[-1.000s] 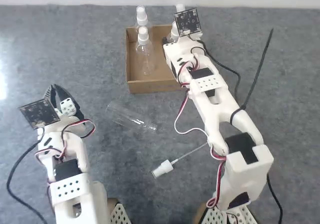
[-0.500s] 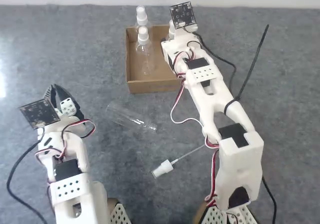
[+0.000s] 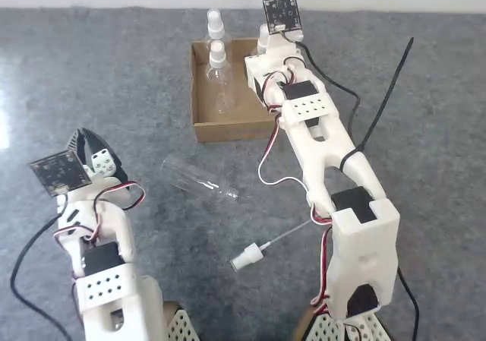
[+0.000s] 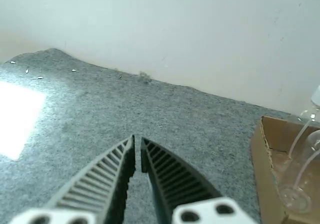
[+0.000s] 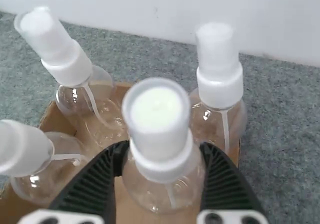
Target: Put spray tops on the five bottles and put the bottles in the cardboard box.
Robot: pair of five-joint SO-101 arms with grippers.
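Overhead, the scene reads as follows:

- Grey tabletop (image 3: 114, 75), with a pale wall (image 4: 200, 34) along its 12 o'clock edge.
- Cardboard box (image 3: 228, 131): open-topped and shallow, it sits at 12 o'clock on the tabletop.
- Right arm (image 3: 326, 151): it stretches from 5 o'clock up to the box, its wrist over the box's 2 o'clock corner.
- Right jaws: they are closed on the held bottle (image 5: 160, 134), one jaw on each side just under its white collar. The bottle is upright over the box floor. Whether its base rests on the floor cannot be told.
- Three other capped bottles (image 5: 65, 54) (image 5: 219, 79) (image 5: 22, 151): they stand upright close around the held one, each with a white spray top and a thin dip tube. Brown cardboard shows between them.
- Uncapped bottle (image 3: 199, 178): clear, it lies on its side near the tabletop's centre, at the box's 6 o'clock, apart from it.
- Loose spray top (image 3: 247, 259): it lies at 6 o'clock on the tabletop, its dip tube pointing toward 2 o'clock, near the right arm's base.
- Left arm (image 3: 99, 227): it stands at 8 o'clock, well apart from the box.
- Left jaws: they are closed to a thin slit with nothing between them, above bare tabletop.
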